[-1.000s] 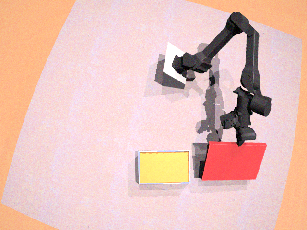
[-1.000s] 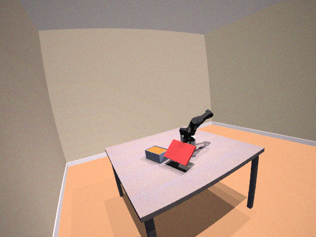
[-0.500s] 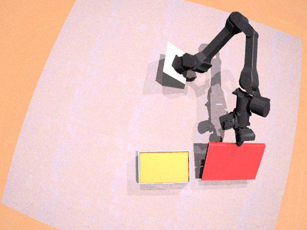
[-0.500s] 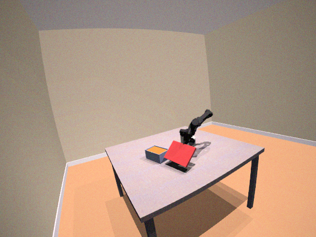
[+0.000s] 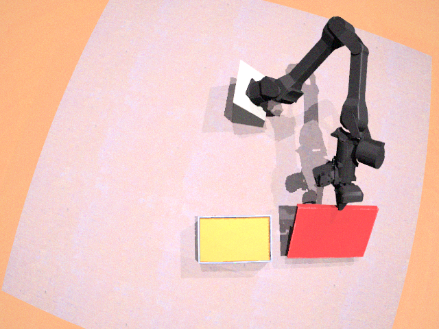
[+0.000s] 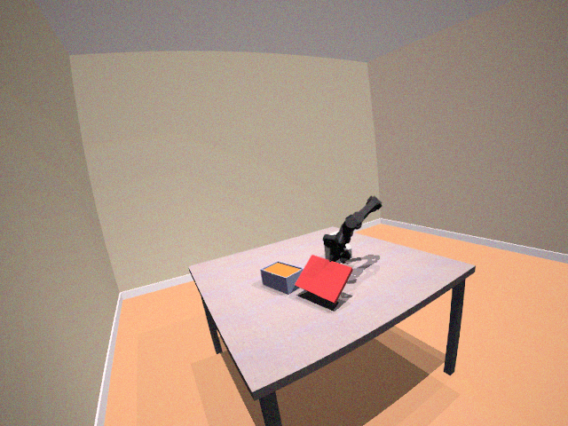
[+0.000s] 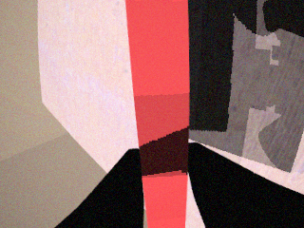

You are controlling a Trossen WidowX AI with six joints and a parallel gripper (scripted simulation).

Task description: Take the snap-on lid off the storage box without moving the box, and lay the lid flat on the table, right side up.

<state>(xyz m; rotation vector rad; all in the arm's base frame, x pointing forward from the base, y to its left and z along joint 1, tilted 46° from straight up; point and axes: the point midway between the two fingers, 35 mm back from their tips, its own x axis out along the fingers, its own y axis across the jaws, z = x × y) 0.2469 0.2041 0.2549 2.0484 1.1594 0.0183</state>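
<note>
Bare test room – beige walls (image 6: 220,151), orange floor (image 6: 504,320), lone table (image 6: 413,284)

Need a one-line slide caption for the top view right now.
Arm holds the red lid by its edge, tilted beside the open box with its yellow interior.

Pale table (image 5: 106,141); open storage box (image 5: 234,238) rests on it.

The red lid (image 7: 159,57) runs edge-on between the tool's (image 7: 163,159) dark fingers, clamped.
</note>
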